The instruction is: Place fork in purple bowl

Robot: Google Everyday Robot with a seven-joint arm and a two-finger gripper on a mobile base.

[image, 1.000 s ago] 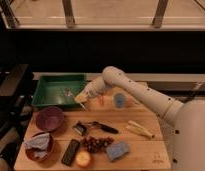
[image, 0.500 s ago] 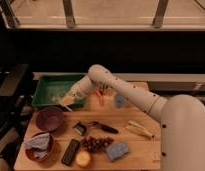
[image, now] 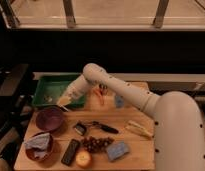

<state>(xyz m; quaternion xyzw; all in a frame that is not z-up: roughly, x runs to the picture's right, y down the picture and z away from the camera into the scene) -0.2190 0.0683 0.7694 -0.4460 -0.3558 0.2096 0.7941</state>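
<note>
The purple bowl (image: 50, 119) stands at the left of the wooden table, just in front of the green tray (image: 51, 88). My gripper (image: 64, 102) hangs at the tray's front edge, a little above and to the right of the bowl, with the arm reaching in from the right. A thin pale sliver shows at the gripper's tip, and I cannot tell whether it is the fork. No other fork shows on the table or in the bowl.
A reddish-brown bowl with a grey cloth (image: 38, 145) sits at the front left. A black-handled utensil (image: 96, 126), dark grapes (image: 95, 143), an orange fruit (image: 83, 159), a blue sponge (image: 117, 150), a pale yellow item (image: 138, 129) and a blue cup (image: 119, 101) lie to the right.
My gripper has moved left, from the table's middle across the tray's front part to its front left edge near the purple bowl.
</note>
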